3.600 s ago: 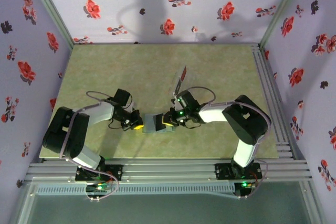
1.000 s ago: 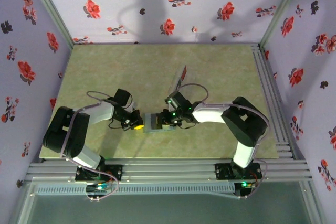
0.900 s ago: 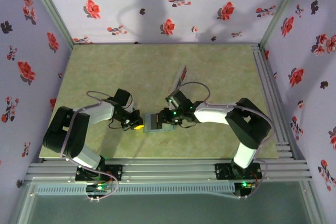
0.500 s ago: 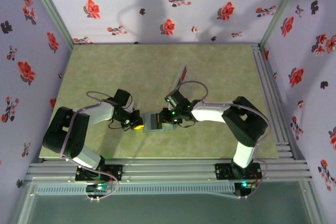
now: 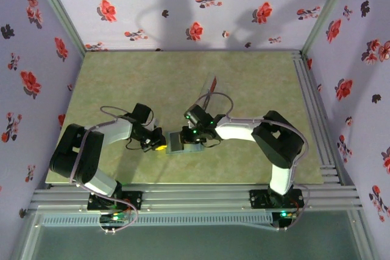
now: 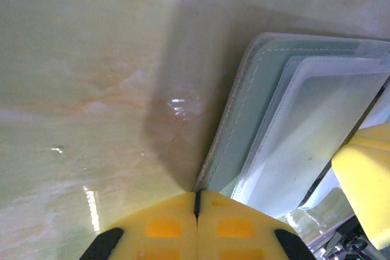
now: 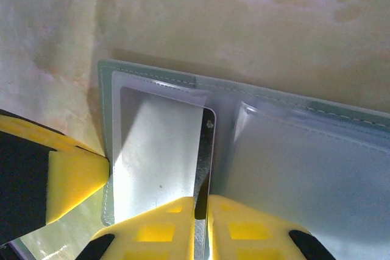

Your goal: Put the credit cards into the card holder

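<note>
your right gripper (image 7: 201, 206) is clamped on a credit card (image 7: 205, 150), lying flat and mostly inside the left pocket of the open card holder (image 7: 292, 150), which lies on the table (image 5: 122, 83) between the two arms. your left gripper (image 6: 196, 202) is closed with the holder's edge running into the seam of its pads, so i judge it is pinning the holder by that edge. the main risk is the card's leading corner snagging inside the clear pocket as its last strip is pushed in: push on and the film buckles, or the card pivots in that thin pinch. a second risk is the holder sliding or lifting if the left pinch has too little of the edge to resist the push. the two sets of yellow pads are also close together, so a small sideways correction could knock one against the other. you cannot read the card's face or colour from the wrist view. from above, the grippers cover most of the holder, and a red card (image 5: 212, 84) farther back leans on something clear that is too small to make out
</note>
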Robot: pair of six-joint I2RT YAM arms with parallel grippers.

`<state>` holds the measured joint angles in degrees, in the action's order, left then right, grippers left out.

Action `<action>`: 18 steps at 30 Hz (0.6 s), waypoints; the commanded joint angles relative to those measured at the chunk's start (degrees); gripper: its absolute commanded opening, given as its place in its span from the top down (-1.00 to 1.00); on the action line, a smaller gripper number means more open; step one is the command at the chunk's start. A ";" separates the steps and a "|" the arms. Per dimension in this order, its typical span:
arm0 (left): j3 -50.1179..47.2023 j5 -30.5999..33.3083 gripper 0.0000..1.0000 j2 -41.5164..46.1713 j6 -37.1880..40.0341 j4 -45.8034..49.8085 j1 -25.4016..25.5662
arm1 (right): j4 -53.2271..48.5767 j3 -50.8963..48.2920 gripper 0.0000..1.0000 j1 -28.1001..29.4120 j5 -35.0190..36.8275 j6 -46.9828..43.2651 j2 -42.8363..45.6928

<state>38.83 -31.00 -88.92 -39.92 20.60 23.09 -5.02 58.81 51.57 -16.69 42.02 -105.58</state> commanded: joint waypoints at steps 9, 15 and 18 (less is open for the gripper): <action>-1.30 0.15 0.94 -2.74 -0.42 -4.06 1.61 | 3.25 0.92 0.65 1.96 -3.26 2.90 -1.38; -1.41 0.31 0.94 -1.85 -0.44 -3.64 1.61 | 2.43 0.23 0.59 1.95 -2.38 2.75 0.20; -1.58 0.81 0.92 -0.37 -0.68 -3.12 1.65 | -1.37 0.42 0.52 2.02 0.43 1.14 2.42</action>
<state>38.81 -31.31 -89.10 -40.10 19.70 23.46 -4.49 58.92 52.56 -17.45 44.01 -105.82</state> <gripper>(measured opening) 0.067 0.230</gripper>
